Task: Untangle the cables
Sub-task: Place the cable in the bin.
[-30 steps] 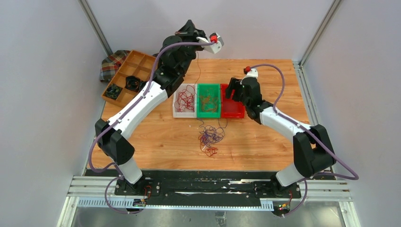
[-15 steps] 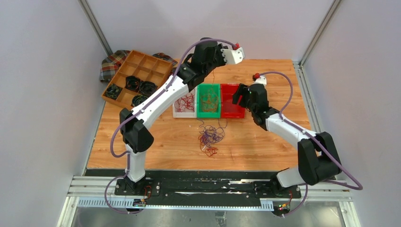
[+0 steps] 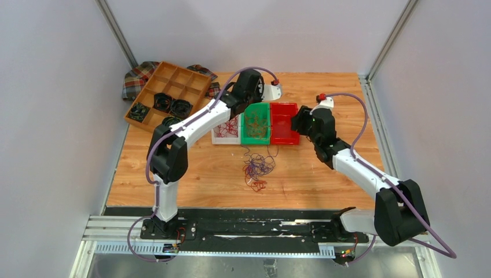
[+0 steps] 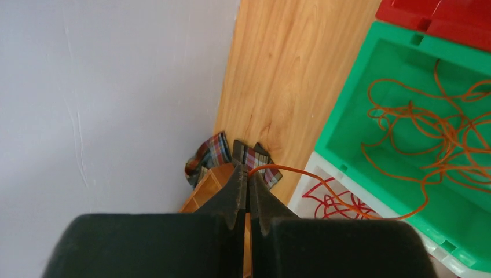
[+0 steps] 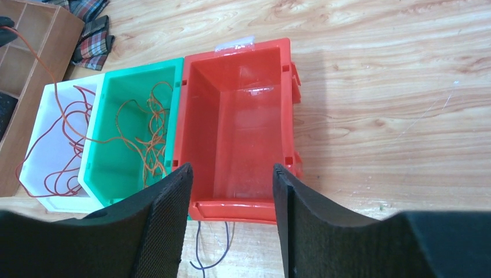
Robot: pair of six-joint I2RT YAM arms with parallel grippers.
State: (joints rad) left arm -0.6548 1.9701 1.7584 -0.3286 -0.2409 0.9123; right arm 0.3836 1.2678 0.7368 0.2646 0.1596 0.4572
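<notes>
A clump of purple, red and orange cables [image 3: 257,169] lies on the table in front of three bins. The white bin [image 3: 226,141] holds red wires [image 4: 336,202]. The green bin [image 3: 255,141] holds orange wires [image 4: 440,133]. The red bin [image 3: 285,141] is empty [image 5: 243,116]. My left gripper [image 3: 256,94] hovers behind the white and green bins. Its jaws [image 4: 249,174] are shut on one orange wire [image 4: 324,182] that runs down into the green bin. My right gripper [image 3: 299,120] is open and empty [image 5: 231,174] over the red bin's near right side.
A wooden organiser tray [image 3: 168,87] with black coiled bundles [image 3: 173,107] stands at the back left, on a plaid cloth [image 3: 136,75]. Grey walls close in the table on three sides. A purple wire end [image 5: 200,249] lies just in front of the red bin.
My left arm has swung right from behind the white bin and come down low behind the green bin, carrying the orange wire. My right gripper has shifted a little to the right.
</notes>
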